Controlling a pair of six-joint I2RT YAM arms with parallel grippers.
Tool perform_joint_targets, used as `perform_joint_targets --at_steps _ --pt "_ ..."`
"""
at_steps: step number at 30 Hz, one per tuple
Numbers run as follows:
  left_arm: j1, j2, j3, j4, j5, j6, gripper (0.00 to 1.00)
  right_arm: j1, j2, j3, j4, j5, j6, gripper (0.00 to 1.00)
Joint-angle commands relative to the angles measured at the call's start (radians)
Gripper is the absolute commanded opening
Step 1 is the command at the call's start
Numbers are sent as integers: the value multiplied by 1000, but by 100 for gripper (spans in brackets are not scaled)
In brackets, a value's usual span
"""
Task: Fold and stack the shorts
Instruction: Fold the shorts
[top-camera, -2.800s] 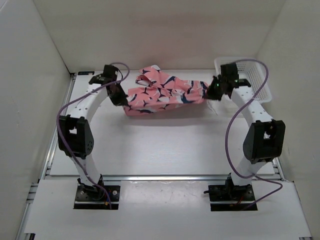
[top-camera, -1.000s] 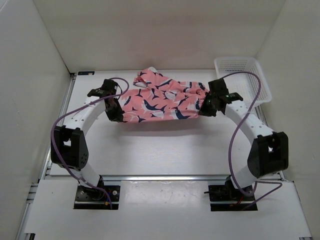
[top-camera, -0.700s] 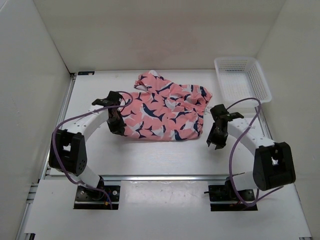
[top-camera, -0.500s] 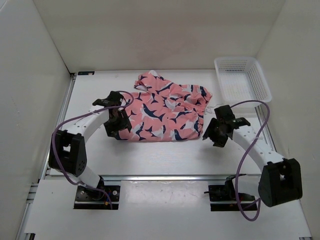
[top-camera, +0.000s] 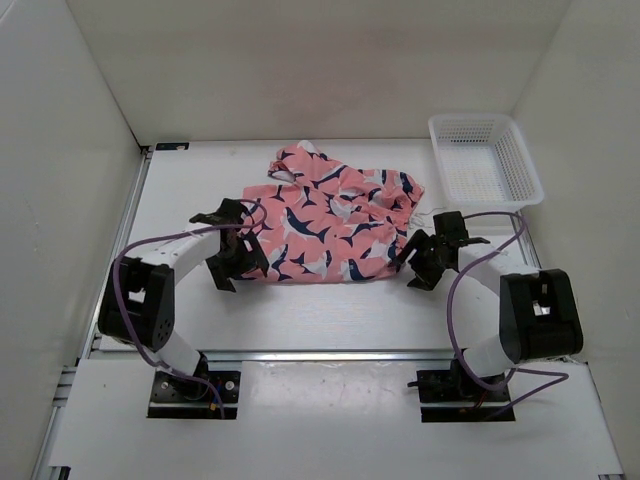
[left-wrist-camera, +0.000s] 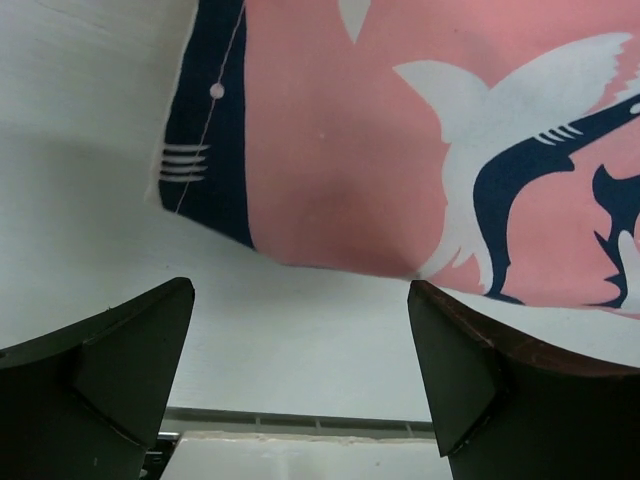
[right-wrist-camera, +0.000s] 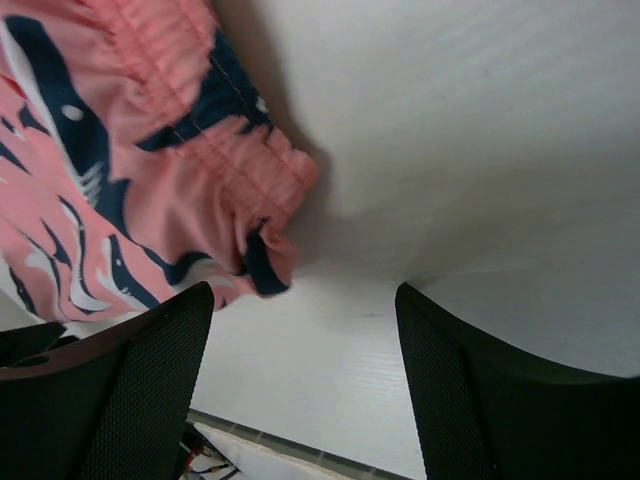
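**Ana:** Where did the salmon-pink fabric shorts with the navy-and-white shark print (top-camera: 335, 220) lie?

**Ben:** Spread out mostly flat on the white table (top-camera: 330, 310), towards the back and about midway across. They were right beside the white mesh plastic basket (top-camera: 530, 170) in the far right corner. Nothing was folded yet, so I'd judge the task to be near its start.

**Ana:** And the claws?

**Ben:** Both gaped wide and held nothing. The left gripper (left-wrist-camera: 300, 330) sat low at the near left corner of the cloth. Its wrist camera showed bare table between the fingers (left-wrist-camera: 120, 370), with a stitched navy edge just beyond them. The right gripper (right-wrist-camera: 305, 340) sat at the near right corner. A gathered band, probably the waistband, curled just ahead of its fingers without touching either.

**Ana:** Why would they sit at the corners?

**Ben:** My guess is that laying the cloth flat gives clean edges to fold along. An arm at each end is well placed to pinch the near edge and carry it over.

**Ana:** Any risk?

**Ben:** The right corner was bunched, so a pinch there might catch two layers. The far left part also looked rumpled.
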Motion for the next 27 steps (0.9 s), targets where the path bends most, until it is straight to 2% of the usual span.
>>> perform_joint_targets --at_steps 1,2,6,7,9,10,11,12,15,18,23,27 --pt "0 37 15 87 45 -17 100 -11 63 34 107 -48 22 77" --pt "0 57 27 87 45 -17 98 -11 75 48 107 -34 22 75" --pt "23 141 101 87 21 -27 72 -33 145 68 152 9 22 59" --pt "32 161 127 96 21 -27 54 -33 156 77 163 9 22 48" --pt "50 180 157 96 -5 -27 30 -57 176 94 163 21 22 31" --pt "69 180 173 96 -16 -27 18 -69 176 108 152 30 11 14" --pt "79 194 205 96 -4 -4 10 -69 176 153 125 62 2 6" --pt "90 194 222 81 -4 6 10 -69 163 183 92 79 -10 0" --pt "113 140 309 26 5 27 10 -69 92 298 -33 145 -70 0" --pt "113 59 432 -23 -33 52 10 -42 17 422 -147 277 -153 0" --pt "113 -27 622 -162 -53 73 10 -42 -20 582 -315 267 -269 0" --pt "113 -148 779 -224 -79 73 10 -17 -109 717 -411 267 -358 0"
